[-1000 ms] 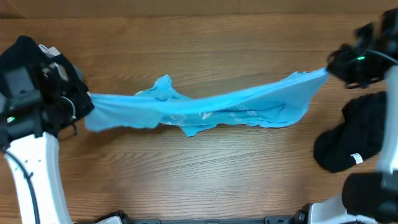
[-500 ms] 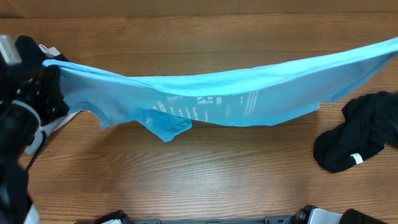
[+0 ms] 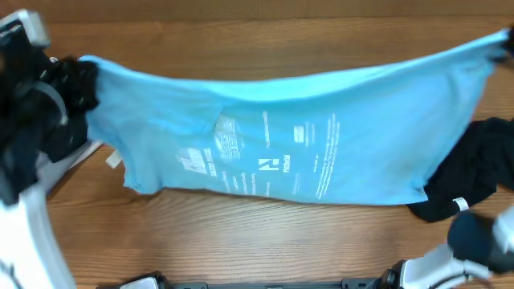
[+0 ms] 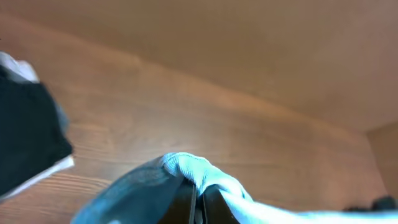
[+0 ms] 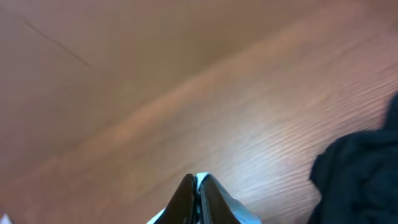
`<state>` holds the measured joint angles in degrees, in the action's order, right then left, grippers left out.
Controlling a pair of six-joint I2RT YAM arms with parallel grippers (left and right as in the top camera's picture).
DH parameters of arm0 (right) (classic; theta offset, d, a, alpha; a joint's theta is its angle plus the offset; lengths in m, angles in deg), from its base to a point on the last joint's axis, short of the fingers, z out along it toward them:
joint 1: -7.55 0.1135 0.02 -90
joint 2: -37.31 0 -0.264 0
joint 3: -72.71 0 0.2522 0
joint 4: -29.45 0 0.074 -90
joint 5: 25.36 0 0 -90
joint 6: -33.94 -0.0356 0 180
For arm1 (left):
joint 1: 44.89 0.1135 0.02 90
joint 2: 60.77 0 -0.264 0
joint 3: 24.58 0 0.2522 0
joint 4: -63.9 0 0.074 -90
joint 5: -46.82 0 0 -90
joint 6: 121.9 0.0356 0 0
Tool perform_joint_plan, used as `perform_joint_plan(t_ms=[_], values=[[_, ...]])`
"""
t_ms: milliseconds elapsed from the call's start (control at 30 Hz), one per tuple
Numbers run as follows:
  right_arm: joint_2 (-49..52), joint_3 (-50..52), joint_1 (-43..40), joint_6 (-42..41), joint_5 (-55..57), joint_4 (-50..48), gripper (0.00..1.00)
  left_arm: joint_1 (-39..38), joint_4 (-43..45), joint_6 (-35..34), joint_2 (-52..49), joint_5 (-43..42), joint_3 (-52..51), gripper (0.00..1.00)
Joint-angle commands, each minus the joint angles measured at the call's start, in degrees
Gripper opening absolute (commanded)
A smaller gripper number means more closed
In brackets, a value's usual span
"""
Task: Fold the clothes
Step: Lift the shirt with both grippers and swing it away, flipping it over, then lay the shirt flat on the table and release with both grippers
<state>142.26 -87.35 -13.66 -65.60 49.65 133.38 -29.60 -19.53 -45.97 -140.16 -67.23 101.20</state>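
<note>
A light blue T-shirt (image 3: 297, 136) with white printed lettering hangs stretched across the table in the overhead view, held up between both arms. My left gripper (image 3: 80, 68) is shut on its left corner; in the left wrist view blue fabric (image 4: 205, 174) bunches over the closed left gripper (image 4: 199, 202). At the far right edge my right gripper (image 3: 506, 38) is shut on the other corner, and the right wrist view shows a sliver of blue cloth (image 5: 202, 180) pinched in that gripper (image 5: 196, 186). A black garment (image 3: 474, 181) lies on the table at the right, partly behind the shirt.
Another dark garment with a white piece (image 4: 28, 137) lies at the left, under my left arm (image 3: 32, 120). The wooden table (image 3: 241, 241) shows below the shirt. The black garment (image 5: 367, 174) sits far below my right gripper.
Both grippers have risen and pulled apart, and the blue shirt has gone from a twisted strip to a wide spread sheet with its lettering showing. It now hides part of the black garment.
</note>
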Motion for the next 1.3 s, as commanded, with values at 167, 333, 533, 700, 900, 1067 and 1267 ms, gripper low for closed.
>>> perform_joint_plan(t_ms=[167,333,533,700,900,1067,1267], values=[[15.9,0.1,5.2,-1.3,-2.0,-12.2,0.04,-5.4,11.0,1.6,-21.6,3.5,0.8,0.04],[14.7,-4.1,5.6,-12.0,-7.6,-32.9,0.04,-4.7,17.5,0.3,-29.9,8.3,15.6,0.04],[13.7,-22.6,2.2,-16.0,-7.6,-35.5,0.04,-2.1,22.7,-1.2,-30.0,12.5,49.0,0.04],[13.8,-20.8,1.2,-9.7,-6.7,-20.8,0.04,-3.1,-1.6,-1.1,-30.3,9.0,53.9,0.04],[14.1,-6.2,4.2,0.1,6.6,-3.0,0.04,-9.5,-26.1,5.3,-38.7,9.2,43.6,0.04],[14.1,14.7,4.4,3.8,8.3,-0.2,0.04,-13.4,-27.1,7.9,-45.2,6.1,28.2,0.04],[14.1,35.7,3.5,3.8,10.1,-3.1,0.04,-15.7,-27.0,9.6,-46.8,8.5,6.5,0.04]])
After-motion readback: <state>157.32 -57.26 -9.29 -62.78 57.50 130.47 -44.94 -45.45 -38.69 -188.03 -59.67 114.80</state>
